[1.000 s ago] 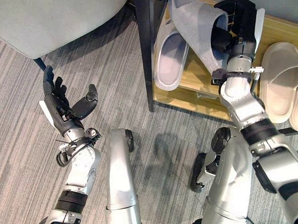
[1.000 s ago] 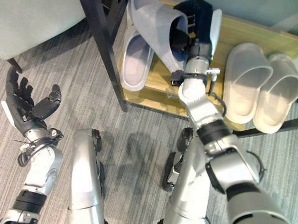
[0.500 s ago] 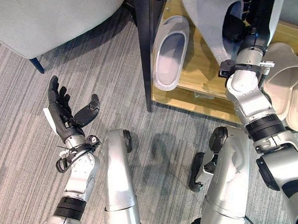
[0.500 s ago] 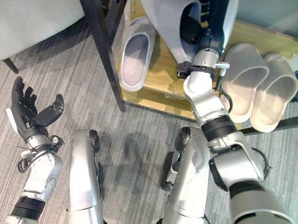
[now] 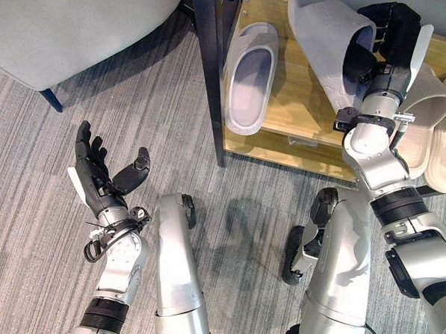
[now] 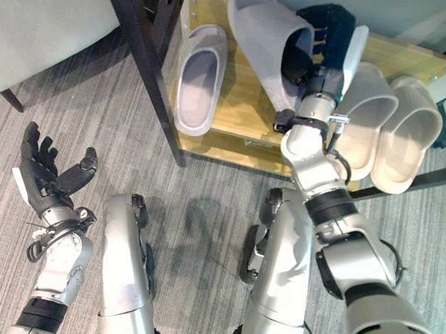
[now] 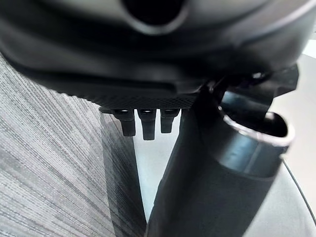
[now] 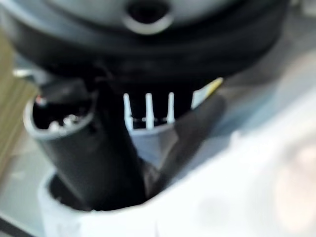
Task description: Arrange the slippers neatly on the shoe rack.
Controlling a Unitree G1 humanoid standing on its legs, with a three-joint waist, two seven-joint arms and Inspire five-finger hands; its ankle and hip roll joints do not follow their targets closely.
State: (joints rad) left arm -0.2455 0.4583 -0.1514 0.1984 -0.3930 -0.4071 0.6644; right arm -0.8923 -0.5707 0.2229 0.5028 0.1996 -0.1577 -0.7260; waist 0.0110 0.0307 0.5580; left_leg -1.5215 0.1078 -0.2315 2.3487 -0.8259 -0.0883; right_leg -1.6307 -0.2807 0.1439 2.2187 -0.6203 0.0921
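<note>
The right robot hand (image 8: 148, 64) is dark, its thumb (image 8: 94, 153) reaching down inside the opening of a pale grey slipper (image 8: 222, 187). A finger (image 8: 190, 133) presses on the slipper's outer strap, pinching it.

This looks like a home, likely an entryway or living room. Grey striped carpet (image 5: 69, 85) covers the floor. A low shoe rack (image 5: 299, 125) with a wooden shelf and black frame holds pale house slippers (image 5: 250, 76) along its front edge, and beside its left corner stands a grey upholstered armchair (image 5: 66, 22) on dark legs.
</note>
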